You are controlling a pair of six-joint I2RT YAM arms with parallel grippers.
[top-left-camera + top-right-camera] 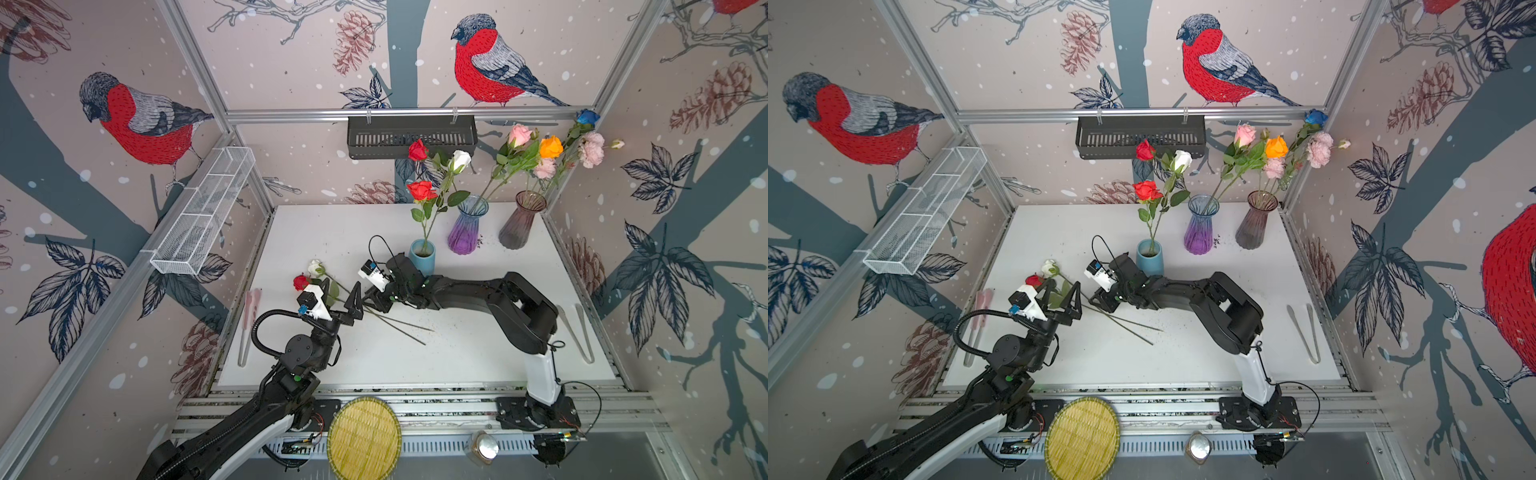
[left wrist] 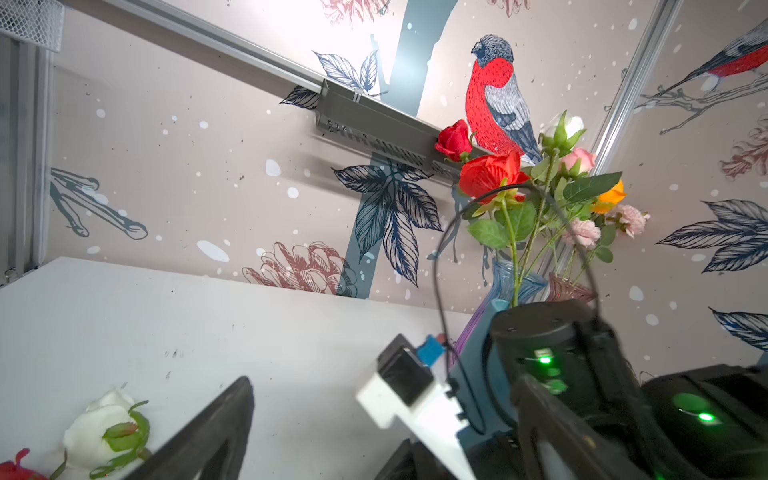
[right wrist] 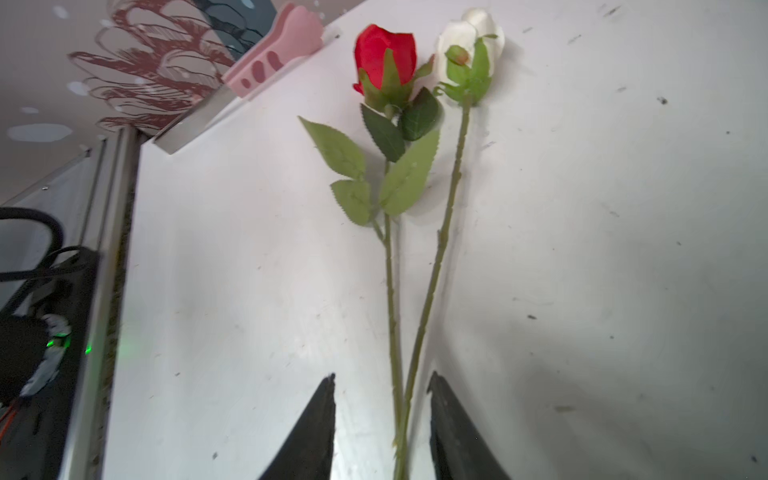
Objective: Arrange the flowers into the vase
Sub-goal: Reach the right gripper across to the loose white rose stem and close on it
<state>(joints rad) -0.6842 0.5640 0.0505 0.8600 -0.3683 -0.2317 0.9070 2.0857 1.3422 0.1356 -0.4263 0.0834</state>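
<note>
Stems of the red rose (image 3: 384, 58) and white rose (image 3: 469, 41) cross between your right gripper (image 3: 381, 415) jaws, part-open and gripping nothing, so closing risks both; left gripper (image 1: 353, 303) gapes empty.

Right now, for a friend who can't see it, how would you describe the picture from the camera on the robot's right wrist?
Two artificial roses, a red rose and a white rose, lie on a scuffed white table, their long green stems crossing between the open black fingers of the right gripper. A pink-handled tool lies at the table's edge.
</note>
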